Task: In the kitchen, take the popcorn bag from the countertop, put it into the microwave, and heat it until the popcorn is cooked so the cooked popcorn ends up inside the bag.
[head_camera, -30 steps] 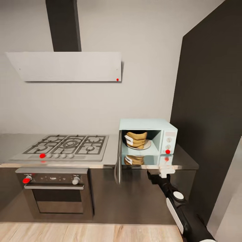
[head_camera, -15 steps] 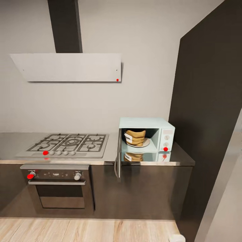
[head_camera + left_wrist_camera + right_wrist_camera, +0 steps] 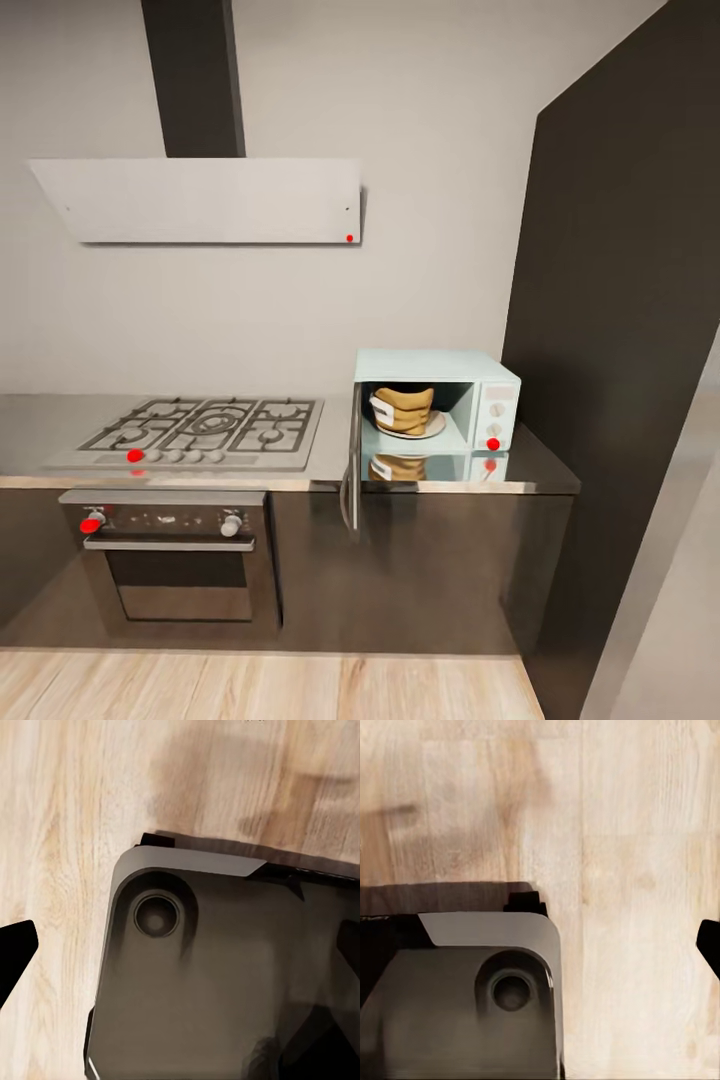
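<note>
The pale blue microwave (image 3: 437, 397) stands at the right end of the grey countertop (image 3: 330, 455). Its dark door (image 3: 351, 468) hangs wide open to the left. Inside, the tan popcorn bag (image 3: 403, 408) sits upright on a white plate (image 3: 434, 428), white label facing left. No popcorn shows. In the left wrist view my left gripper (image 3: 180, 952) hangs over the wood floor, a dark fingertip (image 3: 15, 952) at the picture's edge, jaws wide apart and empty. My right gripper (image 3: 544, 945) is likewise spread, with one fingertip (image 3: 711, 945) showing.
A steel gas hob (image 3: 200, 432) lies left of the microwave, with a black-fronted oven (image 3: 175, 560) below and a white hood (image 3: 205, 200) above. A tall dark cabinet (image 3: 620, 350) rises on the right. Both wrist views look down on my grey base (image 3: 225, 982) and the floor.
One second ago my right arm reached up to the counter edge below the microwave; it has since dropped out of the head view. The head camera also drew back slightly.
</note>
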Available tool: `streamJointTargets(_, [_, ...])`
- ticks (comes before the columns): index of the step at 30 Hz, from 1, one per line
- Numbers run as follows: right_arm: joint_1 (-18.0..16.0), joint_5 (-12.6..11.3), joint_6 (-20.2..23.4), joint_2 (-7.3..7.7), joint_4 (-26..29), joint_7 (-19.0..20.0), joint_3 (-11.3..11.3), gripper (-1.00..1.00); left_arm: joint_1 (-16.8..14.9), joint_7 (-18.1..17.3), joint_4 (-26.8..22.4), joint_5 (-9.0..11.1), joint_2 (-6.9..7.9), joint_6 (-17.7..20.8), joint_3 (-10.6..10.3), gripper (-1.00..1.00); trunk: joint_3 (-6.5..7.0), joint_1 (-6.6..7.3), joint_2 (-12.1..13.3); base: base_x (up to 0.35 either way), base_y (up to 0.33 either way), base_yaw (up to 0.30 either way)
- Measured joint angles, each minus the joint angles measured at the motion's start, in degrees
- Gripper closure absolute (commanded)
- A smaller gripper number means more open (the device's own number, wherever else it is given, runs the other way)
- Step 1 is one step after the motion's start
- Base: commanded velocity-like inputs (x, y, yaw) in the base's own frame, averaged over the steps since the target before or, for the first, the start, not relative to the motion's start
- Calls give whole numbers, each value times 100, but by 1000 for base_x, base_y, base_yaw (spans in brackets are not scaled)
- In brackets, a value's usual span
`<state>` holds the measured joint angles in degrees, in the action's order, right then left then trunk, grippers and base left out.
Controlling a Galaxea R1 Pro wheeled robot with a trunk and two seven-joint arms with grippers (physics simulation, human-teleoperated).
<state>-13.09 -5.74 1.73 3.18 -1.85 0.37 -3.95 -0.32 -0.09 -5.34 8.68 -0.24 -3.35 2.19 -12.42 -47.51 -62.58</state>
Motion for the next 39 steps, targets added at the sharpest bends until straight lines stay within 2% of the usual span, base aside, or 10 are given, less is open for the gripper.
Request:
streamJointTargets(14, [68, -2, 8, 13, 7, 3, -2, -100, 0, -7, 13, -1, 0, -1, 0, -100, 0, 1, -1, 292, 0, 0])
streamJointTargets(21, [68, -8, 13, 0, 8, 3, -7, -100, 0, -3, -6, 0, 0, 0, 0, -100, 1, -2, 0, 21, 0, 0])
streamJointTargets(32, [68, 0, 12, -10, 7, 3, -9, -100, 0, -7, -5, -1, 0, 0, 0, -100, 0, 1, -1, 223, 0, 0])
streamJointTargets(39, [68, -7, 13, 6, 8, 3, -9, -100, 0, -7, -5, -1, 0, 0, 0, -100, 1, -2, 0, 16, 0, 0])
